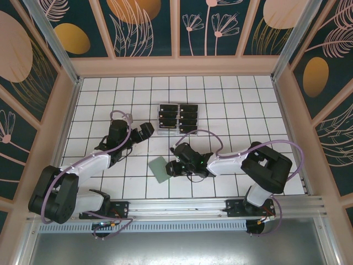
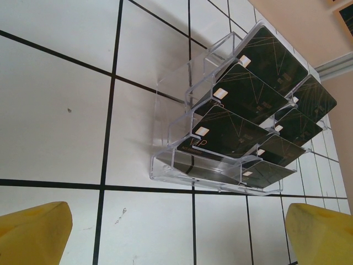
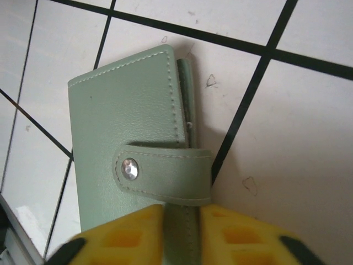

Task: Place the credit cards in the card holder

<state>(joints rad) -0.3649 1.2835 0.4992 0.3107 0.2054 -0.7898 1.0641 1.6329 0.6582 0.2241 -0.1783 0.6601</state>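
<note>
1. The left tool (image 1: 144, 131) lies low over the white tiled counter (image 1: 99, 99), left of centre, and points toward the back right. In the left wrist view its yellow fingers (image 2: 36, 234) sit at the two bottom corners, spread wide apart with bare tiles between them and nothing held.
2. The card holder (image 1: 160, 168) lies flat on the counter near the front, a little left of centre and nearer the arm bases than the rack. In the right wrist view it (image 3: 127, 121) is grey-green with stitched edges, folded shut, and its strap (image 3: 165, 176) wraps over the open edge and is fastened with a shiny stud (image 3: 129, 168).
3. The right tool (image 1: 168, 168) meets the right side of the card holder. Seen from its own wrist (image 3: 182, 232), the two yellow fingers are drawn close together and pinch the card holder's edge just below the strap.
4. The credit cards (image 1: 188, 117) stand in a clear rack (image 2: 171, 110) toward the back of the counter, at its centre and well apart from the card holder. They are black with pale lines, tilted in two stepped columns.
</note>
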